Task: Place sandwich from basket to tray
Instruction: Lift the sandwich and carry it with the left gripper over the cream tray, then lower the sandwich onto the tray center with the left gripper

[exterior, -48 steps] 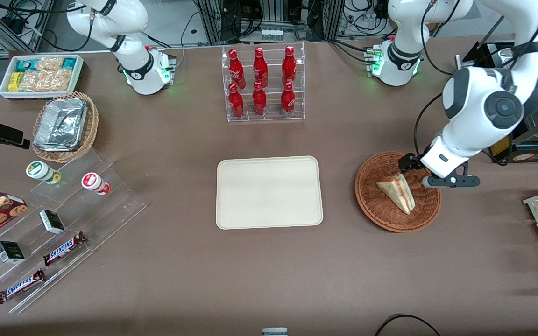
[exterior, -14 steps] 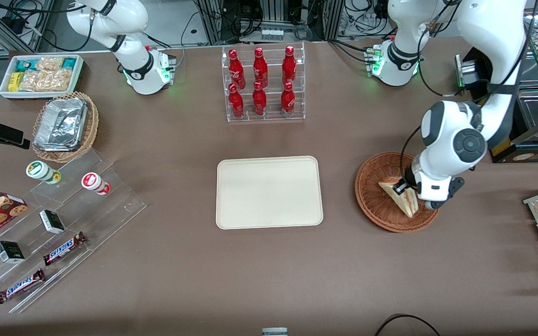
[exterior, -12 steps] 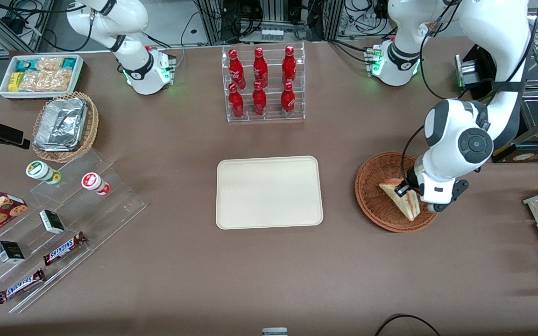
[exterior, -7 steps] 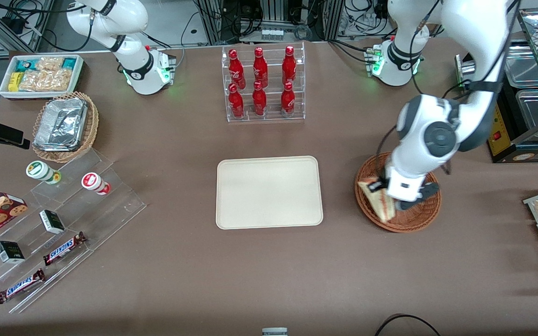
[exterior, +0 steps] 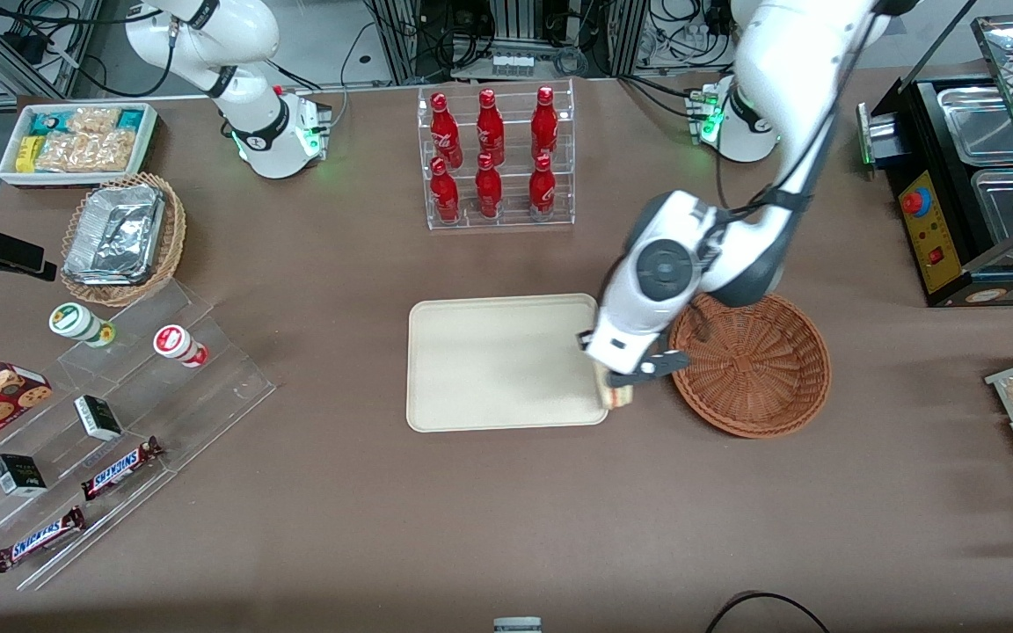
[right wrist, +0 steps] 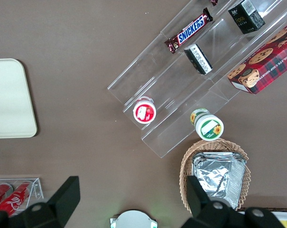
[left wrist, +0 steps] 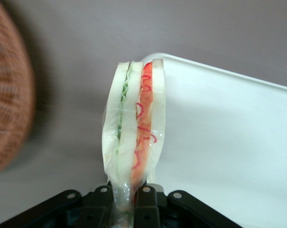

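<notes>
The gripper (left wrist: pixel 125 202) is seen clamped on the sandwich (left wrist: pixel 134 135), fingers (left wrist: pixel 145 199) pressed on the two bread faces at one end of the wedge. The sandwich is held on edge, layers upright, red filling on one side and green on the other. Its long axis runs straight out from the fingertips, away from the wrist.

In the front view the gripper (exterior: pixel 616 387) is found over the tray's (exterior: pixel 489 369) short edge nearest the basket (exterior: pixel 757 369), at the corner closer to the front camera. Only a bit of the sandwich (exterior: pixel 618 398) is shown there, poking out below the wrist housing, just at the tray rim. The basket is left empty, just beside the tray toward the working arm's end of the table.

Key relation: the tray's open surface lies from the gripper toward the parked arm's end of the table. The sandwich is judged to be at the rim, not yet over the middle, so more travel that way is likely needed before lowering. Height above the tray cannot be told.

The wrist view gives the grip, the filling layers, the tray (left wrist: pixel 228 142) beside the sandwich and a blurred arc of basket (left wrist: pixel 10 95); none of the grip is visible from the front, where the wrist covers it. The front view alone gives the whole layout, including a rack of red bottles (exterior: pixel 493 158) farther from the camera.
</notes>
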